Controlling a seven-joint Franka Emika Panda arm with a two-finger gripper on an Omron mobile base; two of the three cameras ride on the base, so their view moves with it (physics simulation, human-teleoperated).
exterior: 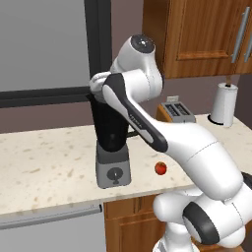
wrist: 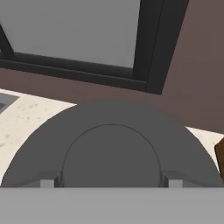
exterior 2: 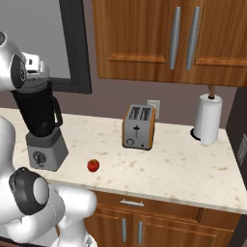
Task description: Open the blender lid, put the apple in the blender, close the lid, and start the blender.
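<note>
You are facing a speckled cream stone counter [exterior 2: 183, 164] under warm wooden wall cabinets [exterior 2: 159, 38], with a dark-framed window [exterior: 49, 49] behind the left end. Your white arm rises from the base, elbows up high and folds back down so the hand sits right on top of the blender [exterior 2: 41, 128]. The gripper [wrist: 111, 183] points down at the blender lid [wrist: 111, 144], a round flat dark grey cap with a raised round knob in its middle. One small grey fingertip [wrist: 47, 183] shows at each side of that knob, close against it, but you cannot tell whether the claw is clamped on the knob or merely straddling it.

The lid is on the jar. The jar is tall, smoky black and tapered, with a side handle, and stands on a boxy grey base with a round dial on the front. The apple [exterior 2: 93, 165], small, round and glossy red, lies on the counter near the front edge, just to the right of the blender base and apart from it.

Farther right stands a two-slot toaster [exterior 2: 138, 126] with orange sides and a metal face, and beyond it an upright white paper towel roll [exterior 2: 208, 120].
</note>
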